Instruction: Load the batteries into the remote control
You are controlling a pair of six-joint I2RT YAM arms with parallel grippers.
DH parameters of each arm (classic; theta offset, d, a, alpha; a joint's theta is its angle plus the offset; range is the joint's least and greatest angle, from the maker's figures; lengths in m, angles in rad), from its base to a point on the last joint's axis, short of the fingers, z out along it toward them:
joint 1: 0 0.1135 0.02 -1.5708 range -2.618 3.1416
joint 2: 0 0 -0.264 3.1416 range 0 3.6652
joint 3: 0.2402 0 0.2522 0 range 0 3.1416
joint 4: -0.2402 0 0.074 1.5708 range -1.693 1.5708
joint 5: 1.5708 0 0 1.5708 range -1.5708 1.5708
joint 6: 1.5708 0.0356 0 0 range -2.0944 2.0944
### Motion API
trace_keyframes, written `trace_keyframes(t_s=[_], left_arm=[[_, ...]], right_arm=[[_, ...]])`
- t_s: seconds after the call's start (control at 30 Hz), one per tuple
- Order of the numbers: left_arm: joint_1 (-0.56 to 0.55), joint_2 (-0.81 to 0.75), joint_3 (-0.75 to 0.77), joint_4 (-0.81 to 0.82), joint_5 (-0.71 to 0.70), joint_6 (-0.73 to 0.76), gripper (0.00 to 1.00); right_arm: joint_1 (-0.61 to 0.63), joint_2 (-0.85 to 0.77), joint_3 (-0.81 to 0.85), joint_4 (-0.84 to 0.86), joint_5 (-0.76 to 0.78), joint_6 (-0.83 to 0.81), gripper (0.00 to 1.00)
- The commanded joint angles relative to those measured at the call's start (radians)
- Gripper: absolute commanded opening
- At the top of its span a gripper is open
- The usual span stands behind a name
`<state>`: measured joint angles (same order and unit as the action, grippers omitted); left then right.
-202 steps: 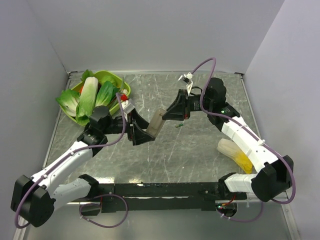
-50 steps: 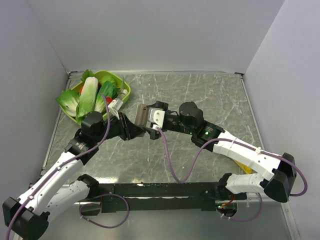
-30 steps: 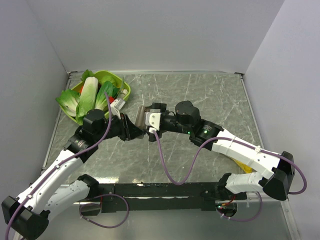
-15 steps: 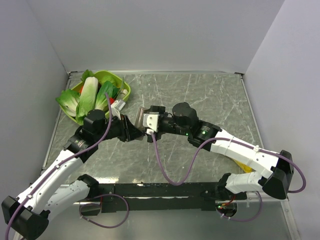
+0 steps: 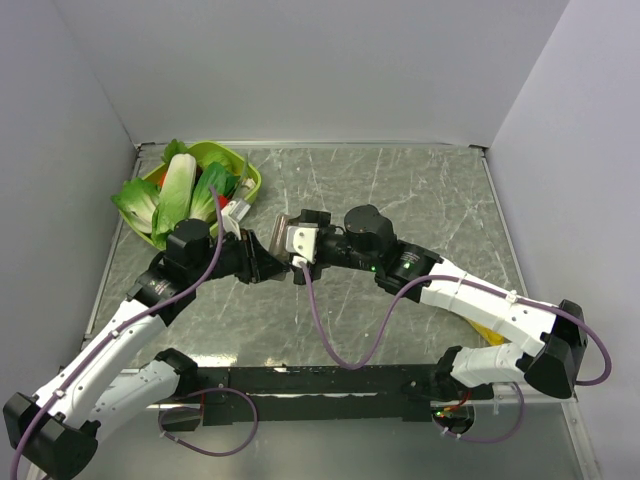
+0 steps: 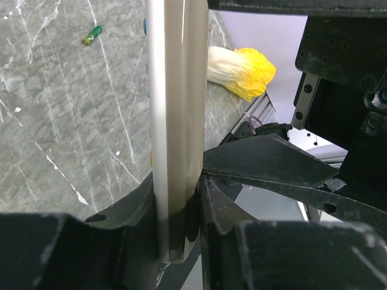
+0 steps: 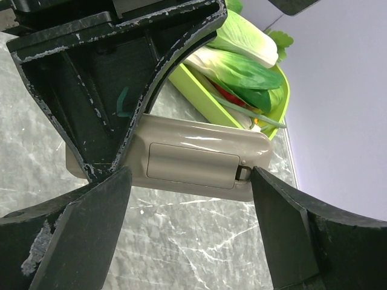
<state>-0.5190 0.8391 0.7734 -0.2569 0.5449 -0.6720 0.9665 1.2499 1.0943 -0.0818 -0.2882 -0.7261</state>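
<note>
Your left gripper [image 6: 177, 202] is clamping its jaws on one end of the slim grey-brown plastic remote control [image 7: 181, 136], holding it edge-on up the centre of the left wrist view. Its reverse side and shut battery hatch [image 7: 190, 165] are facing the right wrist camera. Your right gripper [image 7: 190, 175] is standing with jaws wide apart, one finger [image 7: 91, 223] showing at either side of the remote, contact unclear, while one tiny green cylindrical battery [image 6: 92, 35] is lying on the grey marble tabletop [image 6: 54, 121] at upper left of the left wrist frame.
</note>
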Motion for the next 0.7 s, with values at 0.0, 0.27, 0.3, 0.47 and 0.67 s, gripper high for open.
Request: trace_keyframes(t_s=[0.0,0.27,0.3,0.47,0.67], left_arm=[[-0.010,-0.049,0.046,0.275,0.122,-0.003,0.02],[-0.010,-0.064,0.041,0.265,0.109,0.008,0.02],[-0.009,-0.066,0.041,0.259,0.099,0.011,0.02],[-0.010,-0.074,0.052,0.209,0.069,0.034,0.02],[-0.010,-0.069,0.047,0.238,0.096,0.017,0.02]], right_arm=[[0.029,0.065,0.016,-0.108,-0.107,0.022,0.91],[0.012,0.126,0.116,-0.265,-0.245,0.019,0.90],[0.009,0.129,0.124,-0.280,-0.256,0.020,0.90],[0.001,0.134,0.139,-0.352,-0.293,0.014,0.90],[-0.002,0.140,0.148,-0.401,-0.336,-0.009,0.92]])
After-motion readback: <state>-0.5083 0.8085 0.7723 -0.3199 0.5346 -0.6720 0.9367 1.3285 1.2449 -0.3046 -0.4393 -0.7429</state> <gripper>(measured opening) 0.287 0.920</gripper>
